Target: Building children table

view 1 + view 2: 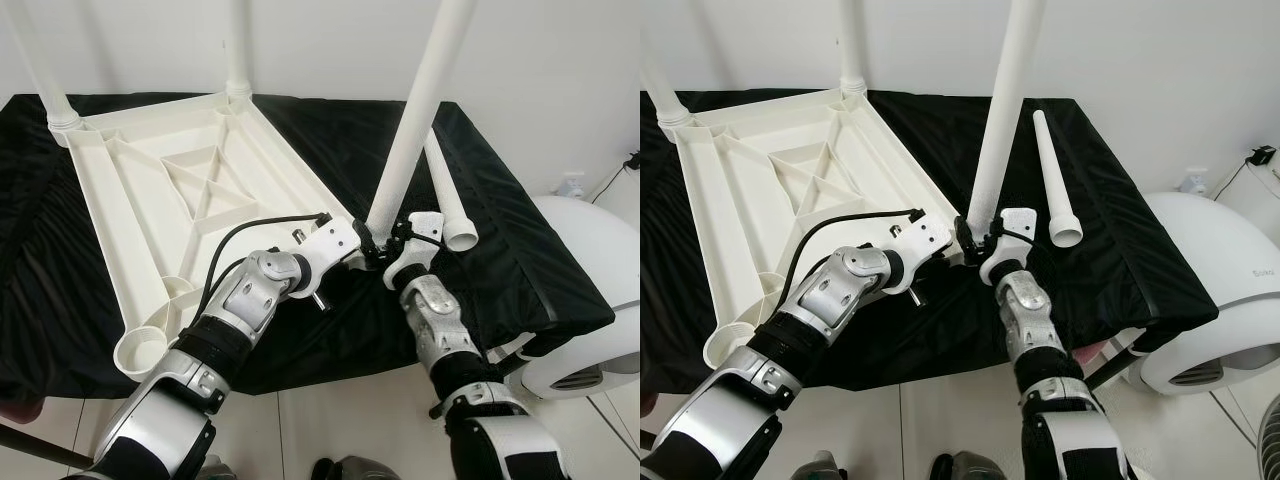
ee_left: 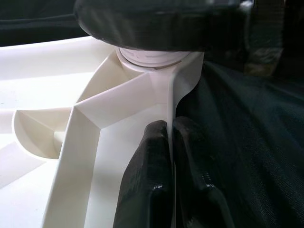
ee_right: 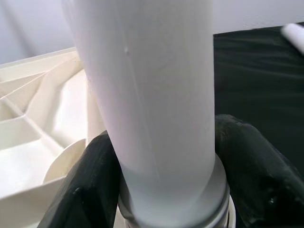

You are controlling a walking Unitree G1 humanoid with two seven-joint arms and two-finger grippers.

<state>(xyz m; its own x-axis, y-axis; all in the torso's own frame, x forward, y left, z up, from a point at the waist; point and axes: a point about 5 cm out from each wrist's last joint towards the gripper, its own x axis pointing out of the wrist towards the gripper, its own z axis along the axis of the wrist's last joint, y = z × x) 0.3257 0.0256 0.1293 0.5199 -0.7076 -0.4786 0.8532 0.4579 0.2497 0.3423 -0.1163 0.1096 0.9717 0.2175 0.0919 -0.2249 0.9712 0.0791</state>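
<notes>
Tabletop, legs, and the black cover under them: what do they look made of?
Tabletop: moulded white plastic, probably, judging by ribbed underside, smooth semi-gloss. Upright leg and loose leg: hollow white plastic tube, judging by the open end. Cover: black fabric, matte, draped and creased.

A big table has a black cloth (image 1: 520, 250) over it. A white tabletop (image 1: 180, 190) lies upside down on the cloth. A loose white leg (image 1: 448, 205) lies on the cloth just beside it.
</notes>
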